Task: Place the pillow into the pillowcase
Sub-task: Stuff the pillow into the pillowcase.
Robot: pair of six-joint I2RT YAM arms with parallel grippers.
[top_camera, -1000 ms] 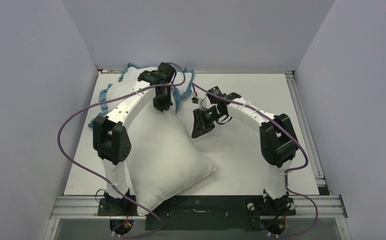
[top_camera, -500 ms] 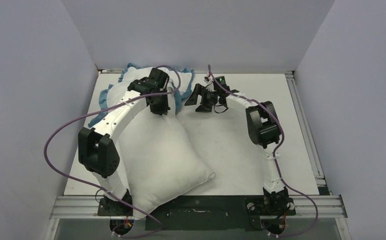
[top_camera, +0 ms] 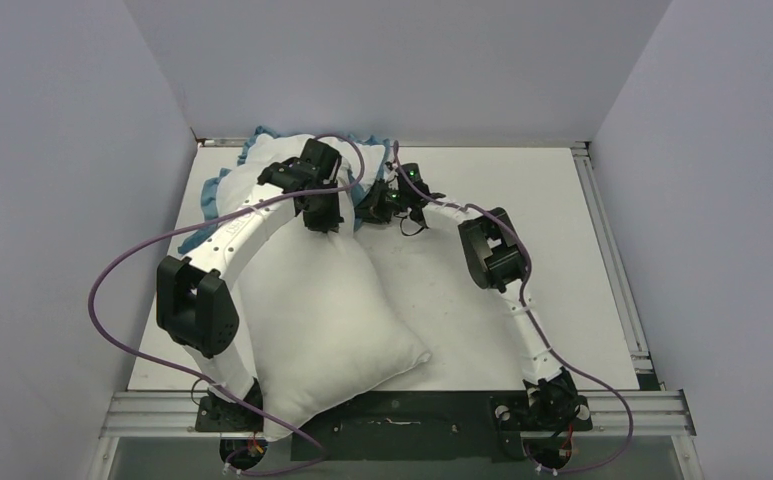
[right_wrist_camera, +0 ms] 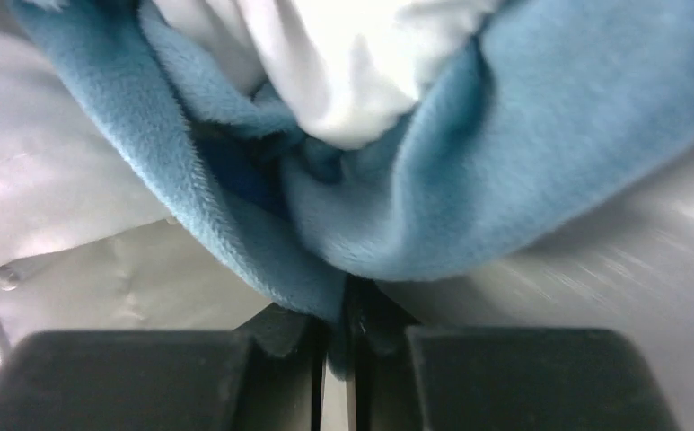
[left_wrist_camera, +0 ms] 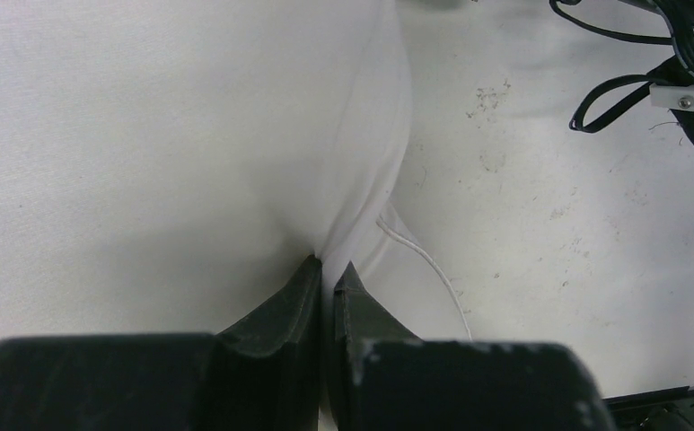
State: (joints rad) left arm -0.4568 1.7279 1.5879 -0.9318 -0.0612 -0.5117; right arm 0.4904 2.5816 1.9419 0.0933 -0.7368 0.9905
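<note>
Left claw is pressed together on a fold of the plump, plain white fabric pillow. Right claw pinches the blue ruffled edge of the thin, limp pillowcase, which is bunched at eleven o'clock on the flat white table. The best way, I judge, is for the right to hold the mouth wide while the left feeds the pillow toward eleven. One pillow, one pillowcase, two claws.

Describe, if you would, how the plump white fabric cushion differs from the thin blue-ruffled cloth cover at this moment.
The plump white fabric pillow is puffy; the thin blue-ruffled cloth pillowcase is limp. The pillow reaches the table's near edge; the pillowcase lies bunched at the far left. The left gripper pinches a pillow fold; the right gripper pinches the pillowcase's ruffle. Both are soft and clamped.
</note>
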